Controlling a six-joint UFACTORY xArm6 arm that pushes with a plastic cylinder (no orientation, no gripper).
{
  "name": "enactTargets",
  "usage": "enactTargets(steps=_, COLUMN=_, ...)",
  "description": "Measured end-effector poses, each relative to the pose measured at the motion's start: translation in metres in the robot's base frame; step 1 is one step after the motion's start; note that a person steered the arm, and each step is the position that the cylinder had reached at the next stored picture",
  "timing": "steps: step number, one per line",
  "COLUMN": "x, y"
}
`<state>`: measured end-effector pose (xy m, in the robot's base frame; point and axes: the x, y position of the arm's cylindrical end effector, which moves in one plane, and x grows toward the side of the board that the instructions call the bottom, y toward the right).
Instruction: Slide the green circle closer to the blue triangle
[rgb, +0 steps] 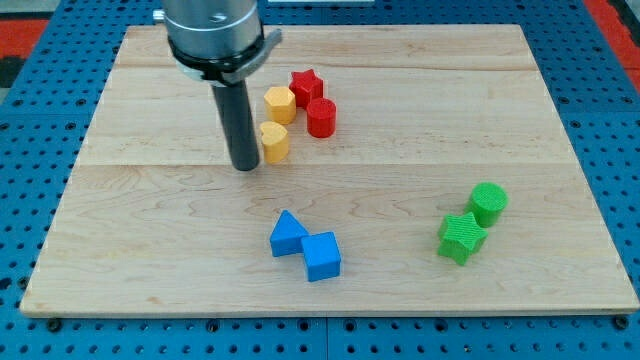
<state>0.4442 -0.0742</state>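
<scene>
My tip (245, 167), a bare rod with no pincer, stood beside the yellow heart (274, 142), well apart from the green circle (489, 203) and blue triangle (288, 235).

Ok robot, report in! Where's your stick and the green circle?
My tip beside yellow heart, view's upper left. Green circle far right, touching green star. Blue triangle unreached; blue cube adjoining.

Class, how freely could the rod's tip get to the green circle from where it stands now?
Probably yes. My tip sits beside the yellow heart, far from the green circle; bare board lies between, the green star touching only its lower-left side.
</scene>
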Motion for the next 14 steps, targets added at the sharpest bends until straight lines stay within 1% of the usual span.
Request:
enactTargets(steps=1, x=-0.019, y=0.023)
enactTargets(steps=2, x=-0.044, y=0.028)
enactTargets(steps=3, x=-0.022, y=0.046)
enactTargets(steps=4, x=-0.021, y=0.162)
enactTargets(steps=5, x=0.001, y=0.269)
enactTargets(steps=6, x=0.032, y=0.278)
enactTargets(steps=7, x=0.055, y=0.246)
enactTargets(steps=8, x=0.069, y=0.247)
enactTargets(steps=9, x=0.076, y=0.294)
enactTargets(steps=10, x=0.100, y=0.290)
enactTargets(steps=12, x=0.098, y=0.174)
enactTargets(steps=13, x=0.089, y=0.140)
enactTargets(steps=14, x=0.065, y=0.147)
